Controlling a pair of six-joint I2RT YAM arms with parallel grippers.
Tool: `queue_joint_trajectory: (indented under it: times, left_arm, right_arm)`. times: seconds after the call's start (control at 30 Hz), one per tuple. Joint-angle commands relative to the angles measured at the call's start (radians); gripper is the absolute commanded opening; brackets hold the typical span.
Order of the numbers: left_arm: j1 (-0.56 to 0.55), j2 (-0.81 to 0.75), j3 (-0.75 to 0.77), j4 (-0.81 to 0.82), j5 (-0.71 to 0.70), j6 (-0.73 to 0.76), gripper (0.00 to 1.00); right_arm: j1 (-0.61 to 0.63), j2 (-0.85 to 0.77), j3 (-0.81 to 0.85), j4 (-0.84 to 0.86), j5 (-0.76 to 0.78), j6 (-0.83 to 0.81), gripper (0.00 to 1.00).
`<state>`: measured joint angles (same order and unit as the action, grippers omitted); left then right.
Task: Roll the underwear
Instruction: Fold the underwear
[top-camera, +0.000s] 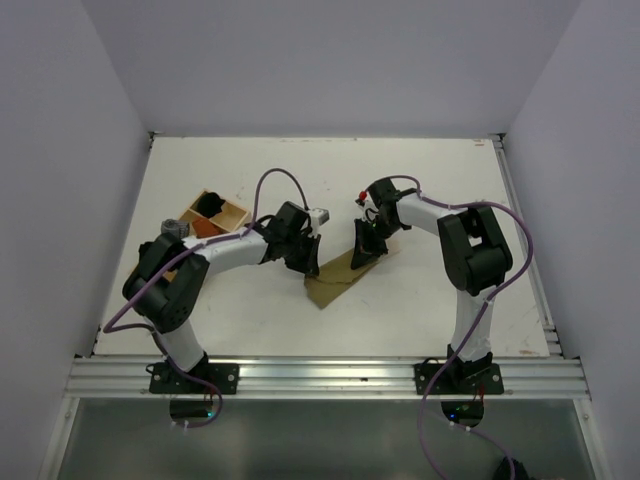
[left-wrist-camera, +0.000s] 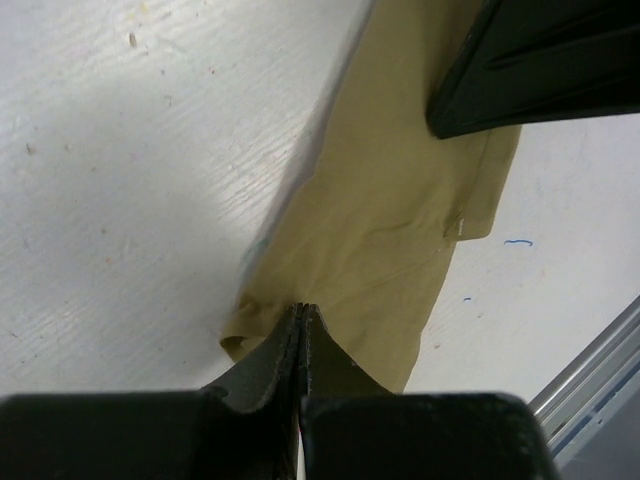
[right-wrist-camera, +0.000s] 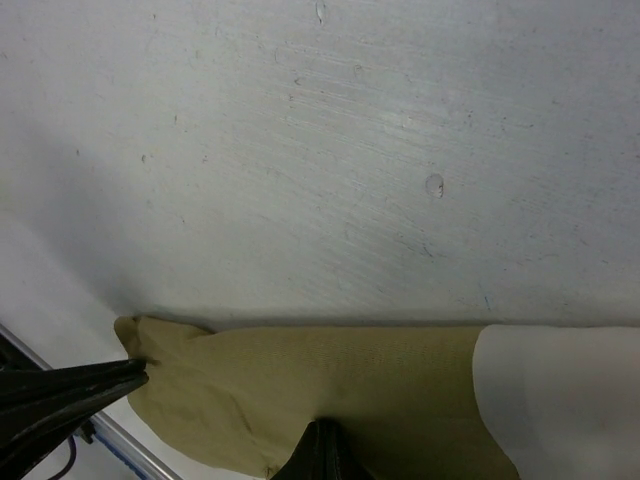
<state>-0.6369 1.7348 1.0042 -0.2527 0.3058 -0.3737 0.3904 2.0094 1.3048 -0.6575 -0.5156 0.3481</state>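
The underwear (top-camera: 335, 281) is an olive-khaki cloth under my two grippers at the middle of the table. My left gripper (top-camera: 306, 264) holds its left end. In the left wrist view the jaws (left-wrist-camera: 300, 309) are shut and the cloth (left-wrist-camera: 390, 210) puckers at their tips. My right gripper (top-camera: 362, 254) is at the cloth's middle. Its shut fingertips (right-wrist-camera: 322, 432) sink into the khaki cloth (right-wrist-camera: 330, 370), beside a paler cream part (right-wrist-camera: 560, 400). A shadow runs along the cloth's far edge.
A wooden box with compartments (top-camera: 216, 214) stands at the back left, with a small grey object (top-camera: 172, 228) beside it. An aluminium rail (top-camera: 320, 375) runs along the table's near edge. White walls close in the left and right sides.
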Motion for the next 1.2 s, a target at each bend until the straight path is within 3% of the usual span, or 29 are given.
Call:
queue_joint_trajectory:
  times: [0.0,0.37,0.57,0.63,0.7,0.87,1.17]
  left_arm:
    - [0.006,-0.043,-0.044,0.012,-0.027,0.019,0.00]
    - [0.006,-0.038,-0.055,0.024,-0.025,-0.002,0.00]
    - [0.006,-0.115,0.046,-0.091,-0.088,-0.016,0.01]
    - [0.006,-0.133,0.059,-0.123,-0.103,-0.022,0.05]
    - [0.006,-0.165,0.062,-0.148,-0.160,-0.047,0.02]
    - [0.005,-0.198,0.027,-0.146,-0.096,-0.100,0.01]
    - [-0.150,-0.163,-0.048,-0.051,-0.105,-0.223,0.00]
  right_arm:
    - [-0.004,0.009,0.019,-0.008,0.006,-0.004,0.00]
    - [-0.004,-0.006,0.045,-0.034,0.012,0.005,0.01]
    - [-0.004,-0.044,0.187,-0.131,0.074,-0.017,0.08]
    - [-0.008,-0.040,0.223,-0.160,0.112,-0.024,0.12]
    - [-0.024,-0.032,0.264,-0.186,0.158,-0.037,0.19]
    - [-0.056,0.026,0.375,-0.274,0.241,-0.089,0.20]
    - [-0.087,0.175,0.628,-0.326,0.387,-0.129,0.22]
